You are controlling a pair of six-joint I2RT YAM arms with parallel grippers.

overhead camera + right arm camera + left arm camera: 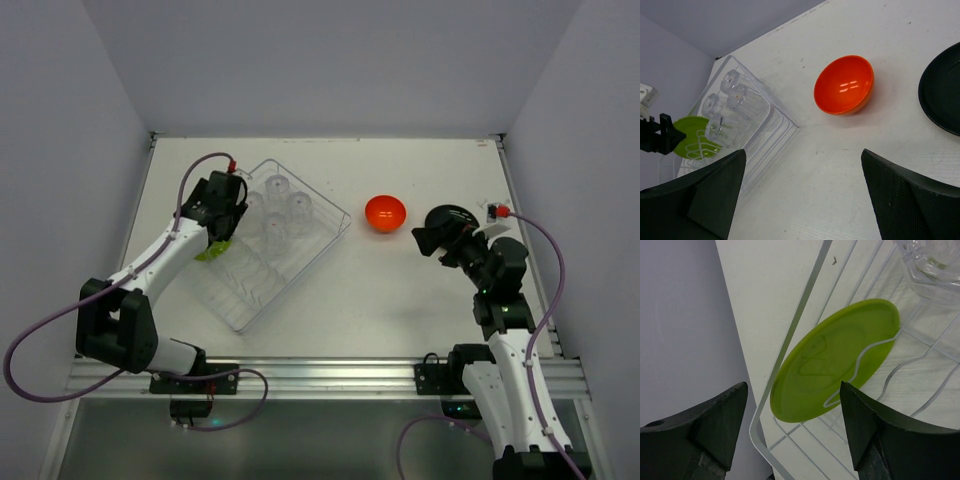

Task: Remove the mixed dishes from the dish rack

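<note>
The clear dish rack (300, 262) lies left of centre. Several clear tumblers (277, 187) stand in its far end. The lime-green plate (840, 355) leans on the wire ridges at the rack's left rim (792, 335); it also shows in the top view (210, 251). My left gripper (792, 427) is open just above the plate's lower edge and not touching it; in the top view it (224, 228) hides most of the plate. The orange-red bowl (385, 212) sits upright on the table right of the rack. My right gripper (802, 195) is open and empty over bare table near the bowl (844, 84).
A black plate (942, 95) lies on the table right of the bowl, under my right arm (452, 216). The side wall (680, 325) stands close to the left of the rack. The table's left edge runs beside the rack rim.
</note>
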